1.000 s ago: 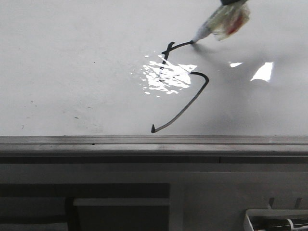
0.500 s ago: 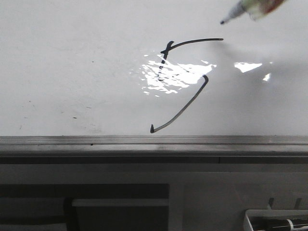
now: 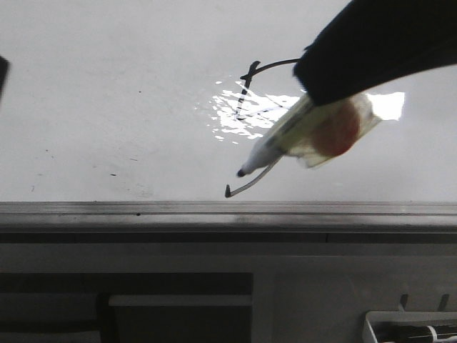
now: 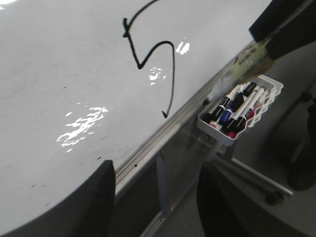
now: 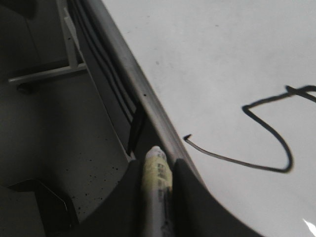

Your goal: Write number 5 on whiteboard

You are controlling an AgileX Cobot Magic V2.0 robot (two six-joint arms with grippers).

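The whiteboard [image 3: 107,93] carries the number 5 [image 3: 249,69] in thin black strokes. My right gripper [image 3: 321,82] is shut on a marker [image 3: 285,136] with a yellowish taped body. Its black tip hangs in front of the 5's tail, and gripper and marker hide part of the 5. In the right wrist view the marker [image 5: 157,168] sits between the fingers, beside the board's rail, with the 5 [image 5: 245,107] beyond. My left gripper [image 4: 155,197] is open and empty over the board's edge. The 5 [image 4: 139,65] and the marker [image 4: 252,57] also show in the left wrist view.
A grey aluminium rail [image 3: 214,209] runs along the board's near edge. A white basket [image 4: 210,126] with several markers hangs off that edge; its corner shows in the front view [image 3: 371,321]. Metal stand legs [image 4: 247,173] and floor lie below.
The top bar of the 5 was drawn to the right. The right gripper then lifted off and came down toward the camera, and it now covers part of the 5.
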